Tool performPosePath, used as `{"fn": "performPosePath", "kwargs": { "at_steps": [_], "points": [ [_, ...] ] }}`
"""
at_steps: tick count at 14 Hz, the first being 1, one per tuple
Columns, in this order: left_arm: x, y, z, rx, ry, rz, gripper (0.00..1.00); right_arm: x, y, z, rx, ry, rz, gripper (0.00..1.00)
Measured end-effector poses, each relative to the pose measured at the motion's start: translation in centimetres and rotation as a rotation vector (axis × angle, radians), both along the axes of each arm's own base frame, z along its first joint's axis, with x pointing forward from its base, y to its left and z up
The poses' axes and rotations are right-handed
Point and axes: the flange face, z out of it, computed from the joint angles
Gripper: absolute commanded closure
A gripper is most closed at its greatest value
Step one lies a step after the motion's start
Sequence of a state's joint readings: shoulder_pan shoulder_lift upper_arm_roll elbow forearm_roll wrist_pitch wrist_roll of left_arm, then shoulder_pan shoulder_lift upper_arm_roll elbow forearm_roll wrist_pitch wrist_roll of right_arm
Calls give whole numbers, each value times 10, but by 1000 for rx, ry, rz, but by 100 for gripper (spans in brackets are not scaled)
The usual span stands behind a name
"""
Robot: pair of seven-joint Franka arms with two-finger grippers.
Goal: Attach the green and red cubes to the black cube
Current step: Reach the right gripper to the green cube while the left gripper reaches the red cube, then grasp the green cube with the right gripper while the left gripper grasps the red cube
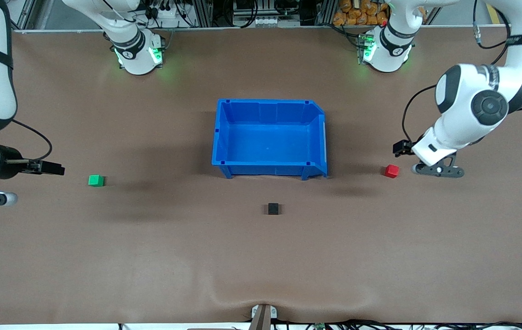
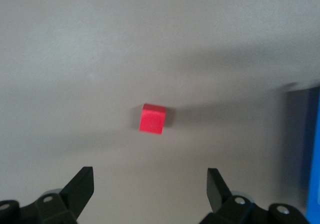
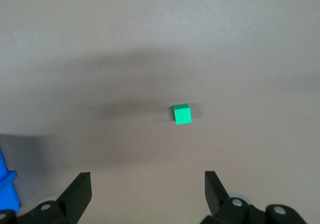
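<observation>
One black cube [image 1: 273, 209] lay on counter [image 1: 151, 256], nearer front camera than one blue bin [image 1: 270, 137]. One red cube [image 1: 392, 171] sat toward left arm's end, one green cube [image 1: 96, 180] toward right arm's end. Left pincer [image 2: 150, 186] hung spread over counter near red cube; right pincer [image 3: 147, 186] spread over counter near green cube.

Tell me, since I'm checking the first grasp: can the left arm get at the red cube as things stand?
Probably yes. The left end effector hangs open above the table beside the red cube, which sits alone on bare surface, apart from the blue bin. Nothing lies between them.
</observation>
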State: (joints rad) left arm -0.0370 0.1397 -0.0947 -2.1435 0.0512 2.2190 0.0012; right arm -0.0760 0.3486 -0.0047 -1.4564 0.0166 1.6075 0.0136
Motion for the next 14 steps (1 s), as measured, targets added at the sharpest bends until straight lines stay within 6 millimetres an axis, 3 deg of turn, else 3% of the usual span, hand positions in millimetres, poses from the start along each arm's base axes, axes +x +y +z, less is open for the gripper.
{"fn": "performPosePath", "kwargs": {
  "at_steps": [6,14],
  "points": [
    [7,-1,-73,8,37,-99,0,14,-20,-70,4,48,-30,0],
    [9,-2,-124,-6,46,-111,0,7,-39,-165,12,127,-62,0]
  ]
}}
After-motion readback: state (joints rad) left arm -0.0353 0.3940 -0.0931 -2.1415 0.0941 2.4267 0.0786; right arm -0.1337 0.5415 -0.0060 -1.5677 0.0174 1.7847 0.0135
